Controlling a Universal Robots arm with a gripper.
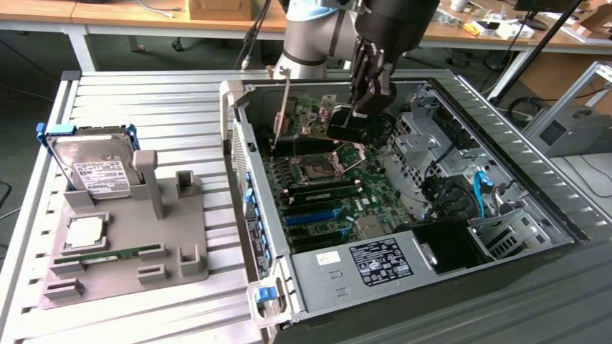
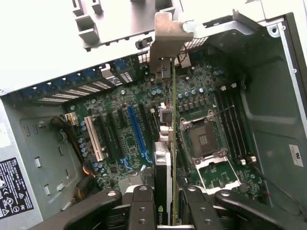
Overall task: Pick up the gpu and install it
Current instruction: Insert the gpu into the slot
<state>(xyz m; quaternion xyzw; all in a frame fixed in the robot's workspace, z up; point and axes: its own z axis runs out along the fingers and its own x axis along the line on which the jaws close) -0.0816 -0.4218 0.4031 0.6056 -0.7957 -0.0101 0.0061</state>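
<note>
The gpu [image 1: 308,115] is a dark green board with a silver bracket [image 1: 285,107] at one end. It hangs upright over the motherboard [image 1: 325,193] inside the open computer case [image 1: 535,179]. My gripper [image 1: 350,119] is shut on its end away from the bracket. In the wrist view the gpu [image 2: 163,167] shows edge-on between my black fingers [image 2: 143,211], and its bracket [image 2: 165,38] reaches toward the case's rear wall. It floats above the board, between the blue slot [image 2: 136,132] and the empty processor socket [image 2: 201,139].
A grey parts holder [image 1: 172,244] on the slatted table at the exterior view's left carries a hard drive [image 1: 96,172], a processor [image 1: 84,233] and a memory stick [image 1: 105,256]. The power supply [image 1: 373,261] and drive cages [image 1: 431,143] crowd the case interior.
</note>
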